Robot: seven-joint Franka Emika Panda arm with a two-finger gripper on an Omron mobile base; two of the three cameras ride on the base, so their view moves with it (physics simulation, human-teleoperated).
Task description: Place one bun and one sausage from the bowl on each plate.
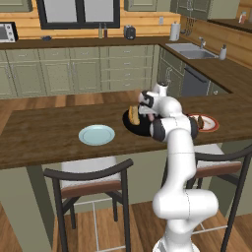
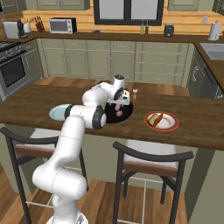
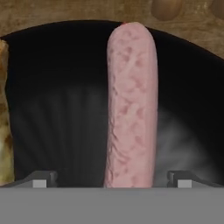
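Pink sausage (image 3: pixel 130 105) lying in the black bowl (image 3: pixel 65 87) on the wooden counter (image 1: pixel 44 133), running lengthwise between the two fingertips (image 3: pixel 41 179). Bun (image 1: pixel 133 115) also in the bowl, just beside the sausage at the left edge of the hand view. Gripper (image 3: pixel 111 181) directly over the bowl, jaws spread wide, holding nothing. Red-rimmed plate (image 2: pixel 161 120) already carrying food; pale blue plate (image 1: pixel 97 135) bare — likely the destination. Best approach, as a judgement: descend straight, keep the sausage centred between the tips, close across its narrow width near mid-length — avoid nudging the bun or scraping the bowl floor, then lift cleanly before swinging toward the blue plate.
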